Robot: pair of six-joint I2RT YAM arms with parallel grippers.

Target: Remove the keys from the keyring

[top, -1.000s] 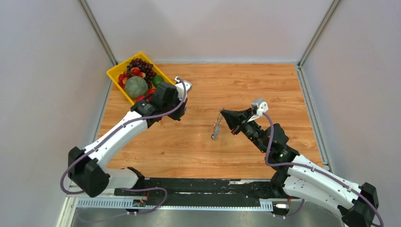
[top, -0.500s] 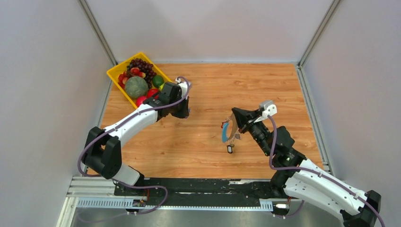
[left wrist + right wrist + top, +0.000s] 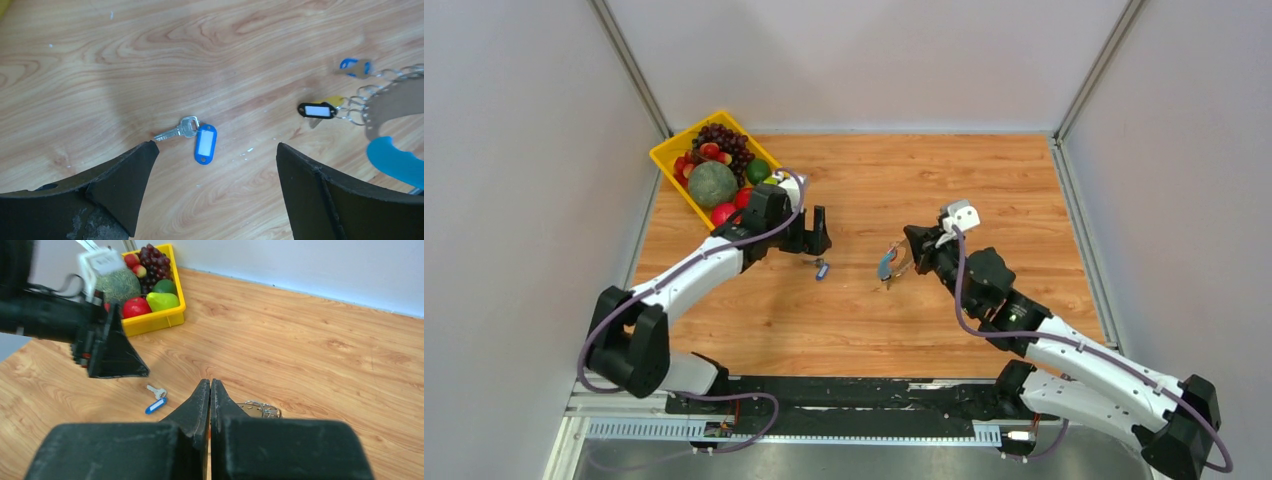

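**Item 1: loose key with blue tag.** It lies flat on the counter, off the ring. It is just below the left gripper and apart from the rest of the bunch. In the left wrist view its long axis runs nearly level, with the blade tip to the left and a little down and the head to the right. The tag hangs from the head, its own long axis close to upright.

**Item 2: keyring.** We record a grey band, a bright blue band and small wire loops, all at the tip of the right gripper near the middle of the counter. Keys on it carry a black tag, a yellow tag and a second blue tag. They trail to the left in that view, low over the counter or on it.

**Item 3: grippers.** The left is spread wide and holds nothing. The right has its fingers pressed together, and we judge it to be pinching the keyring, whose loops peek out beside them.

**Item 4: handling notes (our judgement).**
- The keys are light, stiff, thin and slick, so they are awkward to lift when lying flat.
- The plastic tag is thicker and the better place to take hold.
- The keyring is limp and will sag and swing, so the band makes a firmer hold than the loops.

**Item 5: yellow tray of fruit.** It sits at the far left corner.
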